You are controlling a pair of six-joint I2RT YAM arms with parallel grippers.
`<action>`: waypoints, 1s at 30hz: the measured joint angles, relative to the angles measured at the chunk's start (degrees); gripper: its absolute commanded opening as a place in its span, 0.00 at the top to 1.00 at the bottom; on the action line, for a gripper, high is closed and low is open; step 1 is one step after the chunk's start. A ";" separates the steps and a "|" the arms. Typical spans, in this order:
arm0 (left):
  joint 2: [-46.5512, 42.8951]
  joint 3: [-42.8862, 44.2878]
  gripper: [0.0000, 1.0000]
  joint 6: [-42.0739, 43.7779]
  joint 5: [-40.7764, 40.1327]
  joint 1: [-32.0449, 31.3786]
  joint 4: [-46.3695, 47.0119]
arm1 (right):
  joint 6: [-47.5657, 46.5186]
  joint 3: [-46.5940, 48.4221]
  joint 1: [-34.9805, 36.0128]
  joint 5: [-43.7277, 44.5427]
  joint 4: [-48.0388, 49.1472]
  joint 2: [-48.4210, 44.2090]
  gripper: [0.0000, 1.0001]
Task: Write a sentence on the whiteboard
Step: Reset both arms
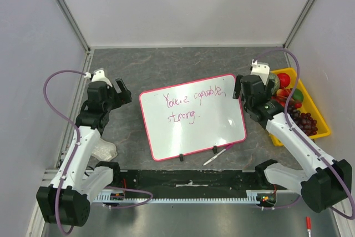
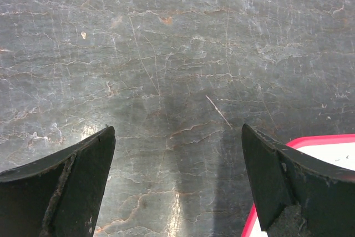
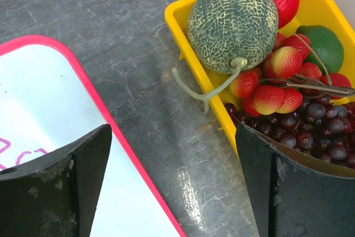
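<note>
Top view: whiteboard (image 1: 194, 131) at table centre, sentence (image 1: 191, 104) across its 12 o'clock half, marker (image 1: 213, 157) just beside its 6 o'clock rim.
Left wrist: left gripper (image 2: 177, 131) spread wide, empty, over bare table; whiteboard corner at 4 o'clock.
Right wrist: right gripper (image 3: 172, 131) spread wide, empty; whiteboard at 8 o'clock, fruit tray (image 3: 173, 20) at 2 o'clock.

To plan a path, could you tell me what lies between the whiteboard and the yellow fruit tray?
Bare tabletop, apart from the melon stem drooping over the tray rim; the right wrist view shows it.

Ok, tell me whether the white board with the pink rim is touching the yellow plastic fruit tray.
Apart. The right wrist view shows a strip of bare grey table between the pink-rimmed whiteboard and the yellow plastic tray.
</note>
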 measured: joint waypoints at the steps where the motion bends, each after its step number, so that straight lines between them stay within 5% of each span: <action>1: -0.11 -0.07 0.01 -0.20 0.09 0.00 0.00 | -0.02 -0.59 -0.04 0.02 0.04 -0.57 0.02; 30: -3.32 0.52 0.01 -1.53 4.37 0.00 0.37 | -5.16 -11.93 -0.26 -0.79 5.95 -15.06 0.02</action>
